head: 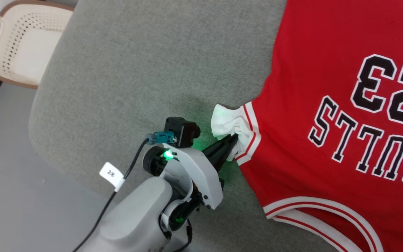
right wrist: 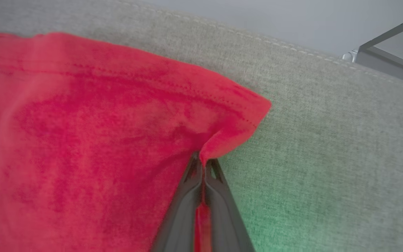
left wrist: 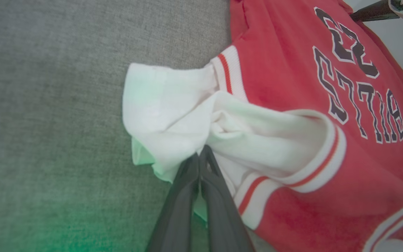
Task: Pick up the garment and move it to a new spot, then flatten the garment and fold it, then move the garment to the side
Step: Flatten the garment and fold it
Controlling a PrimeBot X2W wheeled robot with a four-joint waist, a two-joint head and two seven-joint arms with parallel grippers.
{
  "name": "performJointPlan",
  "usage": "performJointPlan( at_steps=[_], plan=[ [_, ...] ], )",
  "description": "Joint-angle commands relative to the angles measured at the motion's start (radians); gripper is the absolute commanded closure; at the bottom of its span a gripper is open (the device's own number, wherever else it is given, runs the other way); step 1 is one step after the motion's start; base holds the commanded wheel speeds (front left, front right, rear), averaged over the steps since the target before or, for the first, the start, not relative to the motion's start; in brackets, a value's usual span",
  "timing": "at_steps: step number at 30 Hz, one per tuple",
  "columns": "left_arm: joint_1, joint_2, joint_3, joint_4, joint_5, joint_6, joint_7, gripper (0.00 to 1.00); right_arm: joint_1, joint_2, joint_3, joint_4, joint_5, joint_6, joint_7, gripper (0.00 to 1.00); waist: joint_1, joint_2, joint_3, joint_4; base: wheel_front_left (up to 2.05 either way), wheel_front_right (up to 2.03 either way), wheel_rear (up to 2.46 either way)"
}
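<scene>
The garment [head: 327,52] lies chest-up on the grey padded surface [head: 135,70], and from the head view its lettering reads upside down. It takes the right half of that view and runs off the right edge. The left gripper [head: 234,138] has its two dark fingers pressed together on the white sleeve [head: 227,120], which is bunched into a crumpled knot at the garment's left side. The left wrist view gives the same grip up close: fingertips closed at [left wrist: 201,154], white cloth puckered around them, striped trim curling just beside.

Over on the right wrist view, the right gripper [right wrist: 203,161] is pinched tight on a red hem corner [right wrist: 243,115], and a sliver of red shows between the fingers. That corner sits near the surface's stitched edge [right wrist: 257,35], with a strip of bare grey between them and bare grey to the right of the fingers.

There's room to work: in the head view a wide stretch of bare grey cloth opens to the left of the sleeve and up the view. The surface's left edge runs on a slant down to a rounded corner, and pale floor [head: 9,196] lies beyond it.

The count: one garment, one sleeve in view, two grippers, both clamped on cloth. One cream laundry basket [head: 19,38] sits on the floor at the upper left, well apart from the garment. One metal frame [right wrist: 390,52] shows past the far edge.
</scene>
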Motion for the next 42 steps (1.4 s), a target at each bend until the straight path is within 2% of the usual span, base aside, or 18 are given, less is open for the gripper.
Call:
performJointPlan(
  at_steps=[1, 7, 12, 16, 19, 25, 29, 36, 42],
  plan=[
    [0.024, 0.044, 0.014, 0.075, -0.002, 0.033, 0.015, 1.0, 0.054, 0.034, 0.013, 0.038, -0.001, 0.001, 0.035, 1.0, 0.0, -0.0001, -0.02, -0.022, 0.0, 0.0, 0.0],
    [0.049, 0.084, 0.035, 0.103, -0.015, 0.05, 0.011, 1.0, 0.091, 0.045, 0.058, -0.021, 0.063, 0.001, 0.062, 1.0, 0.0, -0.0001, -0.074, -0.08, 0.0, 0.0, 0.0],
    [0.082, 0.119, 0.057, 0.109, -0.035, 0.06, 0.01, 1.0, 0.196, 0.029, 0.133, -0.143, 0.184, 0.0, 0.094, 1.0, 0.0, -0.0001, -0.126, -0.144, 0.0, 0.0, 0.0],
    [0.112, 0.146, 0.068, 0.103, -0.046, 0.075, 0.015, 1.0, 0.315, 0.0, 0.188, -0.302, 0.307, 0.0, 0.138, 1.0, 0.0, -0.0001, -0.159, -0.197, 0.0, 0.0, 0.0],
    [0.132, 0.167, 0.076, 0.092, -0.052, 0.084, 0.019, 1.0, 0.422, -0.03, 0.19, -0.438, 0.386, 0.0, 0.169, 1.0, 0.0, -0.0001, -0.181, -0.234, 0.0, 0.0, 0.0],
    [0.163, 0.199, 0.092, 0.062, -0.067, 0.098, 0.024, 1.0, 0.681, -0.044, 0.124, -0.7, 0.482, 0.0, 0.22, 1.0, 0.0, -0.0001, -0.213, -0.297, 0.0, 0.0, 0.0],
    [0.183, 0.212, 0.1, 0.035, -0.076, 0.108, 0.022, 1.0, 0.872, -0.012, 0.038, -0.855, 0.499, 0.0, 0.253, 1.0, 0.0, -0.0001, -0.224, -0.328, 0.0, 0.0, 0.0],
    [0.199, 0.23, 0.108, -0.008, -0.082, 0.122, 0.026, 1.0, 1.178, 0.11, -0.128, -1.094, 0.461, 0.0, 0.319, 1.0, 0.0, -0.0001, -0.22, -0.355, 0.0, 0.0, 0.0],
    [0.196, 0.241, 0.11, -0.036, -0.082, 0.132, 0.034, 1.0, 1.317, 0.232, -0.189, -1.182, 0.401, 0.0, 0.35, 1.0, 0.0, -0.0001, -0.201, -0.367, 0.0, 0.0, 0.0]
  ],
)
